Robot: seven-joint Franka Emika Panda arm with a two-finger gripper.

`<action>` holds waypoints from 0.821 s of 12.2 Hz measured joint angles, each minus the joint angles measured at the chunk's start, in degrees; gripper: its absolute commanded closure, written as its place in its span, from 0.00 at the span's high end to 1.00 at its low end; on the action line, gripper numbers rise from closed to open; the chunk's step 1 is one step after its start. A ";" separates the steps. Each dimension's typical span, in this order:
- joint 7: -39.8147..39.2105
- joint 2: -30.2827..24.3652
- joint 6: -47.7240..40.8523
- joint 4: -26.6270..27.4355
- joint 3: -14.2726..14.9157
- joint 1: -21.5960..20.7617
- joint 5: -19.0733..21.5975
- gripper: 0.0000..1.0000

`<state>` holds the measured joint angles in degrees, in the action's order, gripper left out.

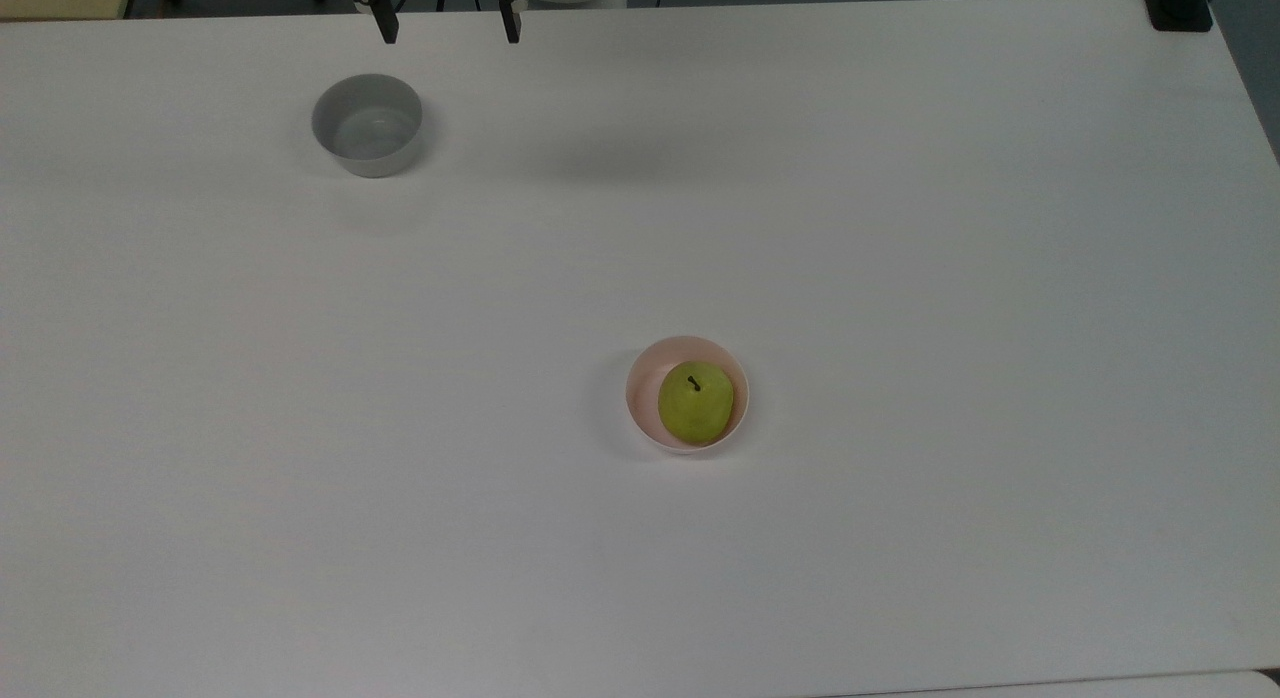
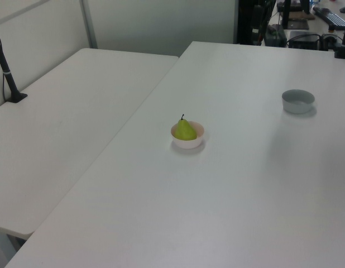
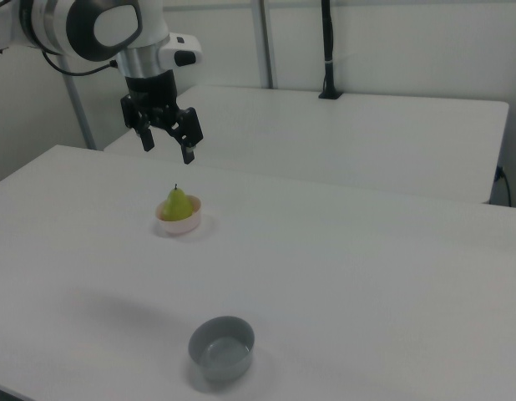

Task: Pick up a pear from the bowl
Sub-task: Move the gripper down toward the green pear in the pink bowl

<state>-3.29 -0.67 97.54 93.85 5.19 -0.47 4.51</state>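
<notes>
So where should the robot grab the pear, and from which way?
Probably from straight above, closing on the pear's wide belly. It stands upright in the pink bowl with its stem pointing up, and the bowl's rim guards its lower sides, so a sideways grab looks blocked. The thin stem would likely slip. The gripper is open and up off the table.

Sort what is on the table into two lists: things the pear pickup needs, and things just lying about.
Needed for the job:
- small yellow-green pear with a dark stem, standing in the bowl
- small round pale pink bowl holding it
- black two-finger pincer, open, raised above the table

Just lying about:
- small round grey bowl, holding nothing, standing apart from the pink one
</notes>
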 measured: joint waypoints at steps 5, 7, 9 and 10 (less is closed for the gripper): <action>0.00 0.04 0.00 0.14 0.00 -0.21 0.00 1.00; 0.00 0.04 0.00 0.14 0.00 -0.21 0.00 1.00; -0.27 0.04 0.00 0.14 0.00 -0.21 -0.02 1.00; -1.92 0.04 0.00 0.14 0.00 -0.21 -0.14 1.00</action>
<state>-5.21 -0.63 97.54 93.99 5.19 -0.68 4.36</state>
